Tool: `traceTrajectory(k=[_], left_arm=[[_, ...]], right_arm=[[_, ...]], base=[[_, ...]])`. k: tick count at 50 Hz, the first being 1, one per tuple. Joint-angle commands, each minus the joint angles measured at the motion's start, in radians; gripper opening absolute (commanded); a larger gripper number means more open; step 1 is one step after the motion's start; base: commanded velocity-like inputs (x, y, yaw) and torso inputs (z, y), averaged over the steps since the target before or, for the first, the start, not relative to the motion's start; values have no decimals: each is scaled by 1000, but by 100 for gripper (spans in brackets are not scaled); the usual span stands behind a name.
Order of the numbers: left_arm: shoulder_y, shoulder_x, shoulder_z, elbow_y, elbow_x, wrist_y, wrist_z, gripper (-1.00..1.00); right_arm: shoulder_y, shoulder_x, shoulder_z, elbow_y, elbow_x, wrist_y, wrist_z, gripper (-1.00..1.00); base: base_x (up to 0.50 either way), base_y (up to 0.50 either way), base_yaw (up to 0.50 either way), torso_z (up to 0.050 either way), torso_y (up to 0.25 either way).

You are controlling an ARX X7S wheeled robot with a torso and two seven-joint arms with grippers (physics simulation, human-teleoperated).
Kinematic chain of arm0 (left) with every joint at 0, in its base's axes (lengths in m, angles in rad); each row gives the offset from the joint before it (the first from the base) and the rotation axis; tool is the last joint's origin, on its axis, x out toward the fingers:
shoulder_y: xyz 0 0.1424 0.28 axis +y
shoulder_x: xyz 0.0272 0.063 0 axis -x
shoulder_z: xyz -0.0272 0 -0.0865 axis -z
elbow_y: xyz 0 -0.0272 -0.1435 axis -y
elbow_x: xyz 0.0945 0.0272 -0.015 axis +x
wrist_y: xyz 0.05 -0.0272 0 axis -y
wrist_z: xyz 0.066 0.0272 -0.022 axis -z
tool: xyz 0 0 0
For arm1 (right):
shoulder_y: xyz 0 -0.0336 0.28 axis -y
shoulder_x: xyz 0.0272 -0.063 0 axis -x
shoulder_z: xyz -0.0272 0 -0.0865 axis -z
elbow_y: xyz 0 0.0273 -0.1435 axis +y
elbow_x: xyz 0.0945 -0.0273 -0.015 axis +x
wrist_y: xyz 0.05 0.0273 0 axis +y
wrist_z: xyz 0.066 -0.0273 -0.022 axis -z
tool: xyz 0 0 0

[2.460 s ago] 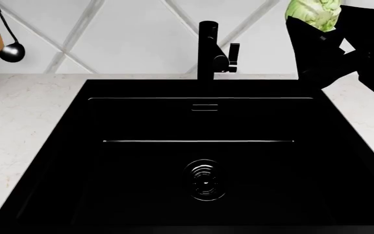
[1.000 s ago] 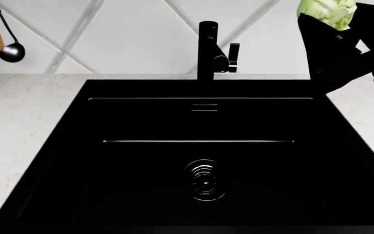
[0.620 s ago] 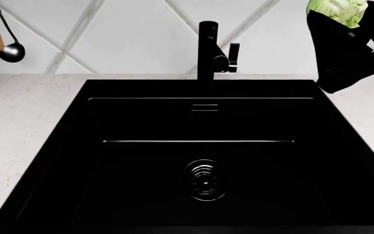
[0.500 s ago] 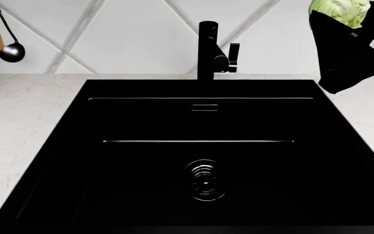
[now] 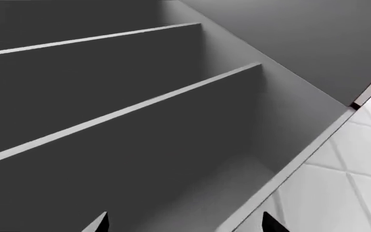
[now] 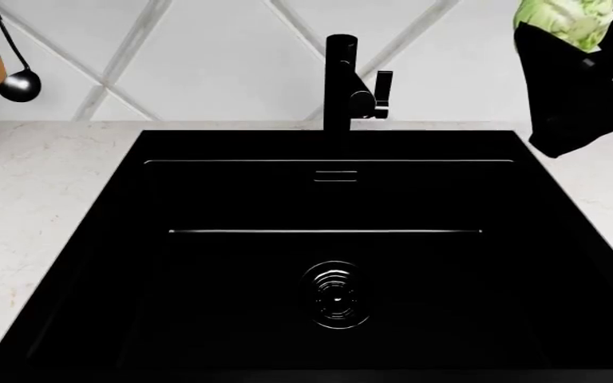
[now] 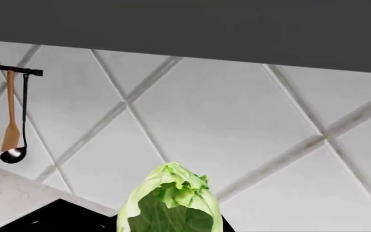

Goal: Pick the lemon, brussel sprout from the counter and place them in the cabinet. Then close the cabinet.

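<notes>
right black gripper (image 6: 575,56) raised at the head view's upper right, clenched around the pale-green leafy brussel sprout (image 6: 564,21), held high before the white diamond-tiled wall (image 7: 237,121). below, large black rectangular sink (image 6: 328,263) set in the white marble-look counter (image 6: 29,207). left gripper (image 5: 184,223) facing dark grey cabinet shelves (image 5: 121,113); only two tips visible, grip unclear.

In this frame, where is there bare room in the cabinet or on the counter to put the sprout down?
In the left wrist view the cabinet shows bare grey shelves, nothing resting on them. In the head view the counter left of the sink is bare marble. The right gripper carrying the brussel sprout crowds the sink's far right corner, and the faucet stands behind the sink.
</notes>
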Motion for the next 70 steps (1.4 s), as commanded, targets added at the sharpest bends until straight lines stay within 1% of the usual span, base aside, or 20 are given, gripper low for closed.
traceTrajectory(k=[1, 13, 24, 31, 39, 43, 56, 62, 70], left_arm=[[109, -30, 4, 20, 26, 73, 86, 100], [178, -67, 21, 54, 32, 117, 164, 100], [229, -102, 59, 86, 67, 151, 231, 100], [253, -133, 100, 81, 116, 154, 262, 100], [324, -180, 153, 82, 175, 166, 300, 100], [345, -195, 200, 79, 221, 158, 305, 100], [387, -236, 280, 81, 269, 137, 335, 100], [385, -236, 308, 65, 295, 94, 306, 100], [388, -226, 305, 38, 284, 28, 259, 100]], right_arm=[[-4, -1, 3, -2, -21, -1, -10, -100], [-3, -4, -4, -2, -26, -2, -11, -100], [-5, -1, -3, -2, -24, -3, -10, -100], [3, 1, -5, -2, -18, 0, -7, -100], [-8, 1, -3, -5, -24, -6, -10, -100], [-10, -1, -4, -6, -25, -7, -9, -100], [-15, 5, 2, -6, -24, -12, -8, -100], [-8, 13, 8, -15, -21, -13, -2, -100], [64, 32, 4, -40, 3, 7, 35, -100]], base=[[0, 0, 0, 0, 0], [0, 0, 0, 0, 0], [0, 0, 0, 0, 0], [0, 0, 0, 0, 0], [0, 0, 0, 0, 0], [0, 0, 0, 0, 0], [0, 0, 0, 0, 0], [0, 0, 0, 0, 0], [0, 0, 0, 0, 0]])
